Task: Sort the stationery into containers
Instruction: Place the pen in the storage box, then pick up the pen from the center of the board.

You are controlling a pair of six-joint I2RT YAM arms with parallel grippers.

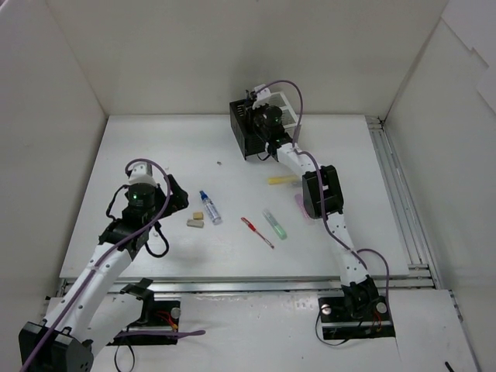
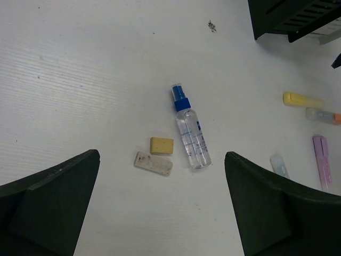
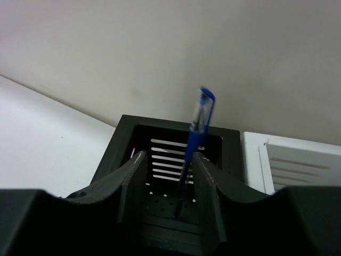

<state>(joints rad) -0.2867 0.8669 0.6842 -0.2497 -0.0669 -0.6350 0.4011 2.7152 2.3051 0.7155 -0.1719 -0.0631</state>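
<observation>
Right hand: the right hand (image 3: 168,160) hangs over the black container (image 3: 114,154) with its fingers apart, the gap much wider than a pen, so I judge it open and not gripping.
Blue pen: the blue pen (image 3: 193,144) stands between the fingers, close to the right one. Its tip is down inside the container and its cap end leans up toward the back wall. The top looks blurred, so it may be loose.
Step in hand: in my judgement, placing the pen into the black container, almost finished.
How to do it well: keep the fingers apart and lift straight up, so the right finger does not catch the pen and pull it out. Do not swing sideways before the fingertips are above the rim.
Beside this hand: the white container (image 3: 298,160) touches the black one on its right side.
Left hand: the left hand (image 2: 162,153) is wide open and holds nothing, above the surface (image 2: 80,80).
Below the left hand: a tan eraser (image 2: 161,145), a grey eraser (image 2: 153,163) just beside it, and a blue-capped bottle (image 2: 192,136).
Further right of it: a yellow highlighter (image 2: 301,99) and a pink highlighter (image 2: 321,160).
In the way: the two erasers lie very near each other, so one grasp may push the other.
</observation>
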